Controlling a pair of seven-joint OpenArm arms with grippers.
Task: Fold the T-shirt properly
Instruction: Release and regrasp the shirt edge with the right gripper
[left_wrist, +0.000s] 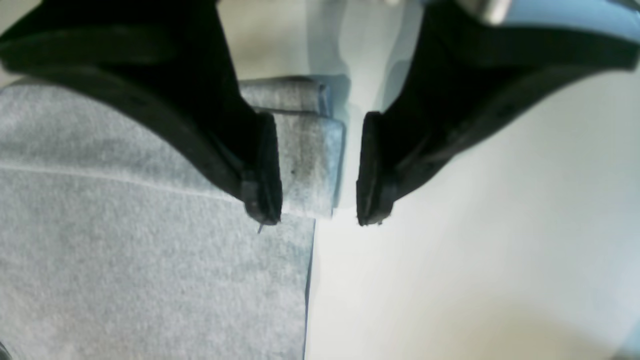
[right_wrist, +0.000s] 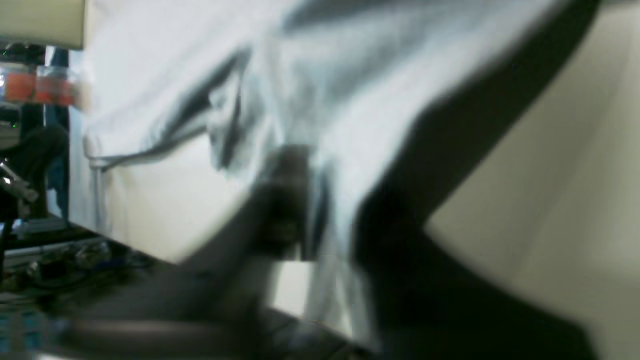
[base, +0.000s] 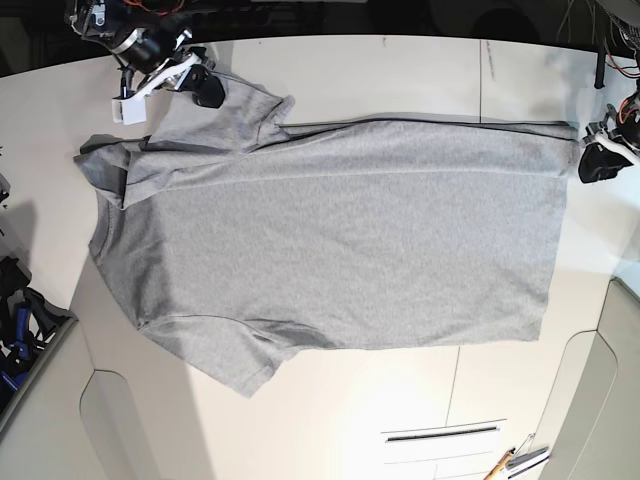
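Note:
The light grey T-shirt (base: 340, 230) lies spread on the white table (base: 400, 70), collar to the left and hem to the right, plain side up. My right gripper (base: 205, 88) is at the upper left, nearly shut on the shirt's far sleeve. In the blurred right wrist view the fabric (right_wrist: 380, 80) hangs bunched from the gripper (right_wrist: 305, 210). My left gripper (base: 592, 165) is at the hem's far right corner. In the left wrist view it (left_wrist: 316, 219) is open, and a small folded-over hem corner (left_wrist: 312, 150) lies between its black fingers (left_wrist: 262, 170).
Pens (base: 515, 460) lie at the table's front right by a slot (base: 440, 435). Dark clutter and cables (base: 20, 320) sit off the table's left edge. Bare table (left_wrist: 475, 225) lies right of the hem.

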